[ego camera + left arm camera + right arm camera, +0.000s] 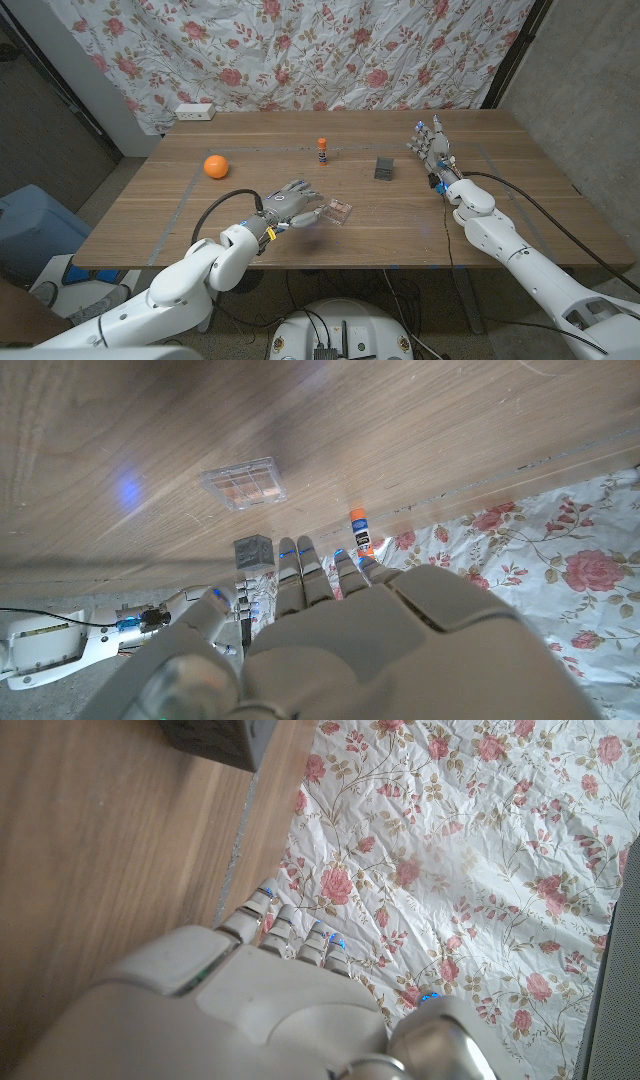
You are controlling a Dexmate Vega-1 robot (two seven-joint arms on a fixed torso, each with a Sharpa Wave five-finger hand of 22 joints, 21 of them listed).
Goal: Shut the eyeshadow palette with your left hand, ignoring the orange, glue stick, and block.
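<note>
The eyeshadow palette [339, 211] is a small clear case with pinkish pans, lying near the table's front middle. It looks flat, with no raised lid that I can make out; the left wrist view shows the palette [243, 482] the same way. My left hand [291, 206] hovers just left of it, fingers spread and reaching toward it, holding nothing. In its own view the left hand [330, 645] has its fingers stretched out, short of the case. My right hand [432, 146] stands at the back right with fingers extended, nothing in it.
An orange [216, 166] sits at the left. A glue stick [322, 150] stands upright at the back middle, and a dark block [384, 168] lies to its right. A white power strip [194, 111] lies at the back left corner, before a floral cloth.
</note>
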